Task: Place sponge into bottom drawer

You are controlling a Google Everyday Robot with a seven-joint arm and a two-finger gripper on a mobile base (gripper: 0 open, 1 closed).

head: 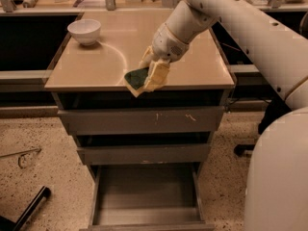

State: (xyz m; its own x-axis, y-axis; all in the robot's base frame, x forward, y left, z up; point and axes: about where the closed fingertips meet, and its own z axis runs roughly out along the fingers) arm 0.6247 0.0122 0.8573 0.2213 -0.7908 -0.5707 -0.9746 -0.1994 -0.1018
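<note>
**Operator:** Where is my gripper in the camera view?

**Spotter:** Your gripper (148,75) is at the front edge of the cabinet top (197,64), a little left of the middle. The arm (250,25) comes down to it from the upper right. Its pale fingers (158,74) are closed on the sponge (136,79), one on each side.

**Operator:** How does the sponge sit?

**Spotter:** It is tilted, with the dark green face turned toward you and the pale foam showing along its lower edge. Its lower corner pokes out past the lip of the top. I cannot tell you whether it touches the surface or hangs just above it.

**Operator:** And the drawer?

**Spotter:** Your bottom drawer (144,189) is pulled out toward the camera, directly below the sponge and well apart from it. You can see its plain grey floor and side walls. The top drawer (144,121) and the middle drawer (144,154) are above it with scuffed grey fronts, both pushed in.

**Operator:** Anything else near me?

**Spotter:** A white bowl (84,31) stands upright at the back left corner of the top, well away from your gripper. The robot's body (281,177) fills the lower right. On the speckled floor (43,134) at the lower left you have a black bar (31,208) lying at a slant.
</note>
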